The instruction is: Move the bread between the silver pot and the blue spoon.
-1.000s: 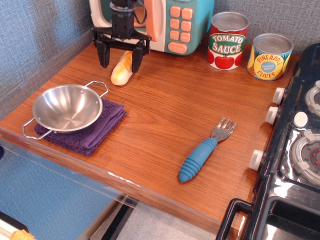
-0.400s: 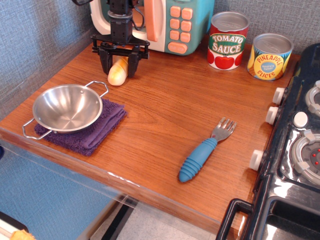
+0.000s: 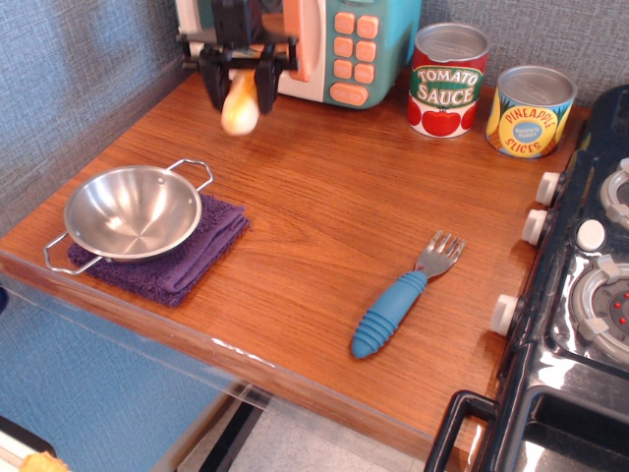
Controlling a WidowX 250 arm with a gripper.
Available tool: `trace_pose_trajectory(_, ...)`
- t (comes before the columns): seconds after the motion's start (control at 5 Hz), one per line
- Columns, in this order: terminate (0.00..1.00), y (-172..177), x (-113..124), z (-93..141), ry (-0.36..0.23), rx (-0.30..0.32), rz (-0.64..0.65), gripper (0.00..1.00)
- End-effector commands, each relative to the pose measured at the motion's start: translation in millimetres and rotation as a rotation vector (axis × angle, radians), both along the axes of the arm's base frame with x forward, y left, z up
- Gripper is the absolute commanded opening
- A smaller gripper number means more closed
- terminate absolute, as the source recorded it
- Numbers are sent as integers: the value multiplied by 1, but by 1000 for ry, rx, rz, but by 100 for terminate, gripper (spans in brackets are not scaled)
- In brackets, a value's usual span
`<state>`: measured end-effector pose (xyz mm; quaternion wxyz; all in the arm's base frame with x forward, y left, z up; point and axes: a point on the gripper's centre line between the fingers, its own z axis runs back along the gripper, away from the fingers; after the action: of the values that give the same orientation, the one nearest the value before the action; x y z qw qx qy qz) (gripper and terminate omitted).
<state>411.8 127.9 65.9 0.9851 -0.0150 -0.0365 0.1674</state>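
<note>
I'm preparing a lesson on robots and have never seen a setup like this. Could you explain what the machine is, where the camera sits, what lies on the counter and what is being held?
There is one view, from a camera above and in front of a wooden toy-kitchen counter. The black claw at the top is the robot's gripper. Its two fingers are shut on the bread, a toy roll that hangs clear of the wood. On the left, the silver pot sits on a purple cloth. Further right lies the blue spoon, really a fork. At the back stand a toy microwave, a tomato sauce can and a pineapple can. A toy stove is at the right.
</note>
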Motion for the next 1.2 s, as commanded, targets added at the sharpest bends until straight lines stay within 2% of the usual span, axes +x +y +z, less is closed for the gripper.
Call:
trace_pose_trajectory(0.0, 0, -51, -30, 103, -271, -40, -138, 0)
trace_pose_trajectory(0.2, 0, -67, -70, 88, -215, -21, -205, 0)
trace_pose_trajectory(0.4, 0, -71, -111, 50, -124, 39, -257, 0)
trace_pose_trajectory(0.6, 0, -68, -131, 19, -52, 85, -294, 0)
trace_pose_trajectory(0.8, 0, -76, -145, 0, -15, 92, -327, 0)
trace_pose_trajectory(1.0, 0, -91, -152, -8, -12, 93, -373, 0)
